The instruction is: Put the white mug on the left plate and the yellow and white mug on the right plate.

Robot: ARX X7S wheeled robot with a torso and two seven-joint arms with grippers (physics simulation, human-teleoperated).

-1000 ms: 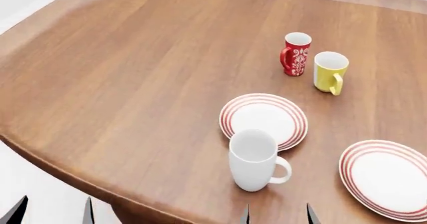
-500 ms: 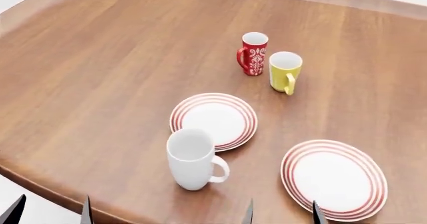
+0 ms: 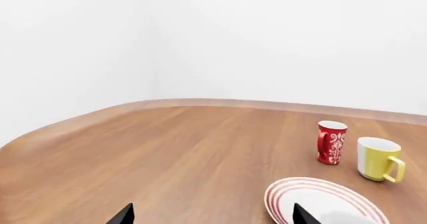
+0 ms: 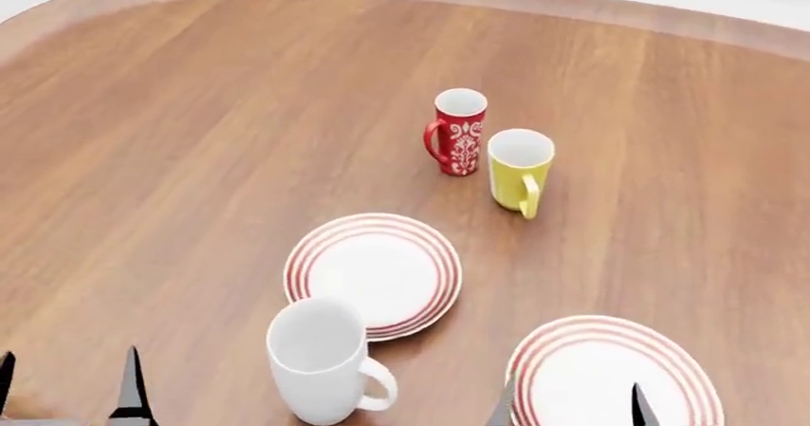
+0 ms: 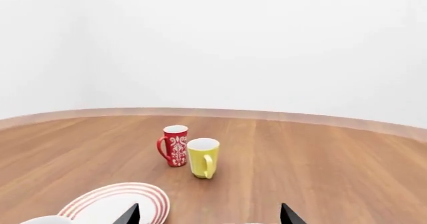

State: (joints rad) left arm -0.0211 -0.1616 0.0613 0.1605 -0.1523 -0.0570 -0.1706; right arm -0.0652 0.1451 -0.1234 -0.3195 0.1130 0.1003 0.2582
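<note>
Wooden tabletop, five bits of crockery I cared about, and nothing picked up at that point. My left gripper and right gripper only poked their fingertips into the bottom of the head view, both spread wide and holding nothing.

White mug stood upright at the near edge, just beside the left plate, maybe overlapping its rim, handle turned toward the right plate. Yellow and white mug was further back, right next to the red floral mug, almost touching.

That pairing was my worry. Reaching for the yellow one, a finger would likely clip the red mug and tip it, since both are tall and narrow. The white mug is bulky, so I figured a grab across the body might slip; the rim or handle seemed safer. It also sat close to the table's edge, so a bad nudge could send it off.
</note>
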